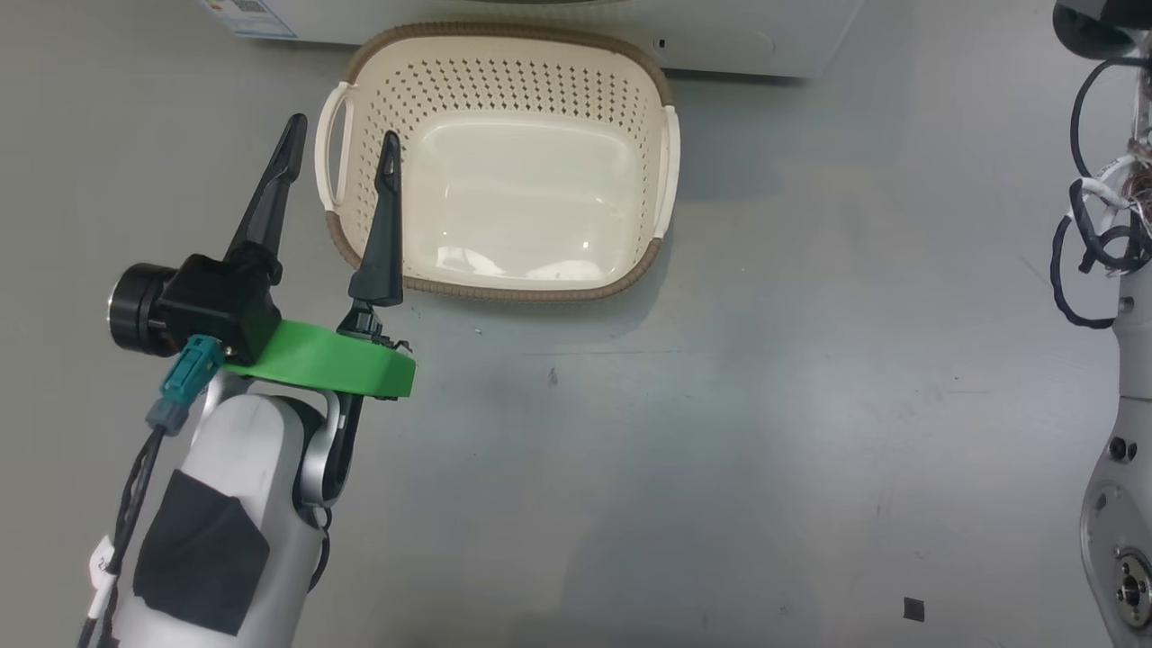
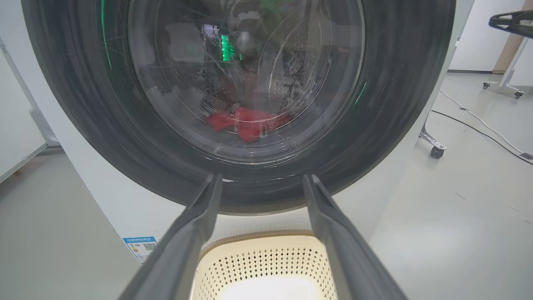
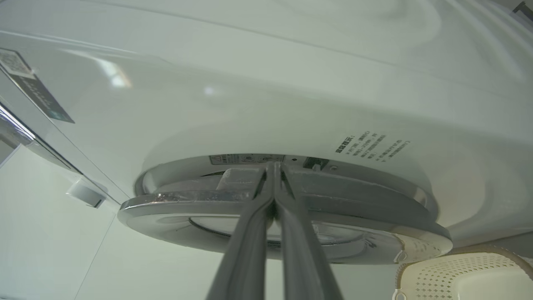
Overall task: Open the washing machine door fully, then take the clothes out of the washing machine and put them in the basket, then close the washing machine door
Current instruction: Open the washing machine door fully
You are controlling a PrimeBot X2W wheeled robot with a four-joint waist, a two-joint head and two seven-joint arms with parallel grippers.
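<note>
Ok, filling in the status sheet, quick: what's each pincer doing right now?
Left pincer: open, holding nothing.
Right pincer: shut, fingers pressed together, tips at the edge of the washing machine door, nothing clamped.

Three cameras, and we find one basket in all of them

From the head we look steeply down on the floor and the basket, the washing machine at the top edge; our left wrist faces the washing machine door squarely and close, basket rim below; our right wrist looks from very near along the door's edge, basket in its lower right corner
</note>
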